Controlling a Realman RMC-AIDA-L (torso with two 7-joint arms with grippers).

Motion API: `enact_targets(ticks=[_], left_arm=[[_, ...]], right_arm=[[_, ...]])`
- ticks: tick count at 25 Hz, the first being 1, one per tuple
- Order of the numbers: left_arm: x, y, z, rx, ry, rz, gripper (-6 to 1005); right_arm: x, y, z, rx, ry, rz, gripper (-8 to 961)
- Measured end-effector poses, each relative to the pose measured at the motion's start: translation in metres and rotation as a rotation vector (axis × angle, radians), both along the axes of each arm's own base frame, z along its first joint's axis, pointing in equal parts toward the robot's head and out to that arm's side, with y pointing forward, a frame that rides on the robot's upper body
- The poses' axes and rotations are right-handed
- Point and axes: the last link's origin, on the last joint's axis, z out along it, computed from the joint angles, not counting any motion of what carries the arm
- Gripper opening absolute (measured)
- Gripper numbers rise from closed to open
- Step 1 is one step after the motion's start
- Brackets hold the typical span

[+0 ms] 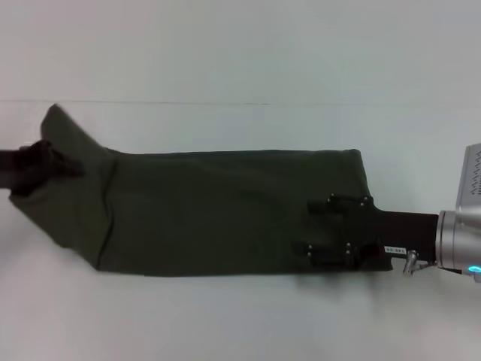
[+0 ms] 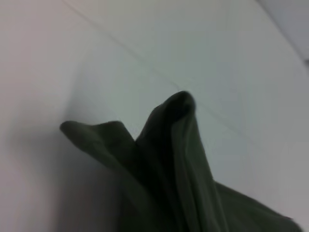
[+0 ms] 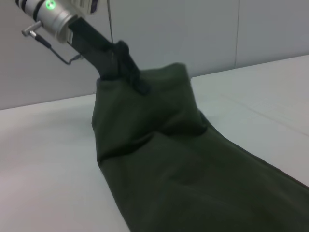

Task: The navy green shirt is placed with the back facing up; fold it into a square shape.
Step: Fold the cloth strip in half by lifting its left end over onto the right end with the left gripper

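While the navy green shirt [image 1: 218, 210] lies across the white table [image 1: 240, 323] as a long folded band running left to right, both arms meet it at its ends. Its plain side faces up, and no lettering shows. The left gripper [image 1: 46, 159] comes in from the left edge of the head view and pinches the shirt's left end, its jaws closed on the cloth; that end is lifted off the table and rises to a point above the gripper. In the right wrist view the same black gripper [image 3: 126, 67] shows farther off, clamped on a raised fold of the shirt [image 3: 193, 174]. The left wrist view shows the bunched, lifted fabric [image 2: 178, 159] peaking above the table surface. The right gripper [image 1: 340, 233] hovers over the shirt's right end, near its front corner, with its fingers spread apart above the cloth. The right end stays flat on the table, with a straight edge.
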Motion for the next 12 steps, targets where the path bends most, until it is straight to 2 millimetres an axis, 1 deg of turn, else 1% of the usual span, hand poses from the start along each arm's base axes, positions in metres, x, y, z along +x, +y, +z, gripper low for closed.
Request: enact_targets(ticks=[3,5,7,9,10,12], left_arm=[[0.019,0.003,0.0,-0.007,-0.109,-0.04,40],[0.031,0.005,-0.005,-0.022,-0.18,-0.054,45],[0.043,0.009,-0.014,-0.048,-0.25,-0.065,50],[0.058,0.012,-0.03,-0.084,-0.344,-0.072,55],[0.06,0.012,-0.034,-0.087,-0.364,-0.071,58],[0.068,0.012,-0.051,-0.099,-0.427,-0.06,63]], right_arm=[[0.001,-0.001,0.0,0.0,0.0,-0.004,840],[0.002,-0.002,-0.001,-0.003,0.002,-0.006,840],[0.002,-0.002,-0.002,-0.005,0.004,-0.008,840],[0.002,-0.003,-0.002,-0.007,0.005,-0.011,840],[0.002,-0.003,-0.002,-0.008,0.005,-0.011,840],[0.002,-0.004,-0.003,-0.011,0.005,-0.011,840]])
